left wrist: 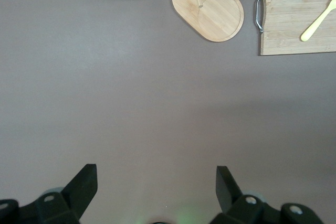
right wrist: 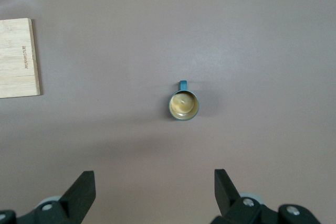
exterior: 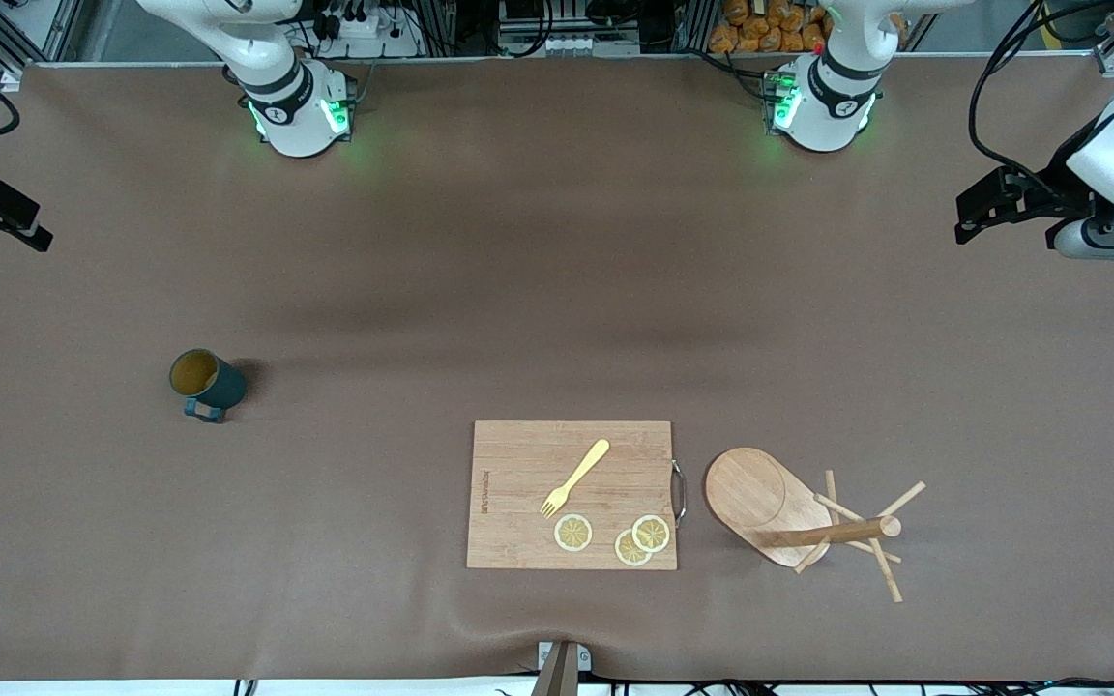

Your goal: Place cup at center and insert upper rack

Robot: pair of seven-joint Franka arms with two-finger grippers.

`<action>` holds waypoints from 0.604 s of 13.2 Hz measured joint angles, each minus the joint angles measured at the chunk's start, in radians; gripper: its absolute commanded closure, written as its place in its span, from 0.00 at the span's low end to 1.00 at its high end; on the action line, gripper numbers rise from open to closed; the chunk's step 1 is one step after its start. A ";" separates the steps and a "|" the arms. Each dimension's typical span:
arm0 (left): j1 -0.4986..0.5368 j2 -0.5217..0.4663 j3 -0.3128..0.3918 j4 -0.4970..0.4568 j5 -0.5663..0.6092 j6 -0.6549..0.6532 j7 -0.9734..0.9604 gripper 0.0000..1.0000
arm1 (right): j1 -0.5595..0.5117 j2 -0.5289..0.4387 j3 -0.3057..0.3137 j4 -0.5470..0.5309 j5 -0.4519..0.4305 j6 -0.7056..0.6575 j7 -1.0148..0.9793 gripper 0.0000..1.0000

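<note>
The cup (exterior: 207,384) stands upright on the brown table (exterior: 441,290) toward the right arm's end, its handle turned toward the front camera, well apart from the cutting board (exterior: 571,494). The right gripper (right wrist: 152,192) hangs high over bare table with its fingers spread wide, the cup below and ahead of it, untouched. The upper rack (exterior: 789,517) stands just beside the board's metal handle, toward the left arm's end. The left gripper (left wrist: 156,187) hovers over bare table, fingers likewise spread and empty, well apart from the rack. A yellow fork (exterior: 574,478) and lemon slices (exterior: 615,535) lie on the board
</note>
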 measured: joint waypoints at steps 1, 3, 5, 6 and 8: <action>0.000 0.000 -0.002 0.000 0.000 0.000 0.000 0.00 | 0.000 0.000 0.000 0.000 0.000 0.000 0.000 0.00; 0.000 0.000 -0.005 0.000 0.000 0.000 0.000 0.00 | 0.000 0.000 0.000 0.000 0.000 0.000 0.002 0.00; 0.000 0.000 -0.005 0.000 0.000 0.000 0.000 0.00 | 0.000 0.000 0.000 0.000 0.000 0.000 0.004 0.00; 0.000 0.000 -0.005 0.000 0.000 0.000 0.000 0.00 | 0.000 0.001 -0.001 0.000 0.000 -0.001 0.004 0.00; 0.000 0.000 -0.005 0.000 0.000 0.000 0.000 0.00 | 0.000 0.006 -0.001 0.000 0.000 -0.001 0.004 0.00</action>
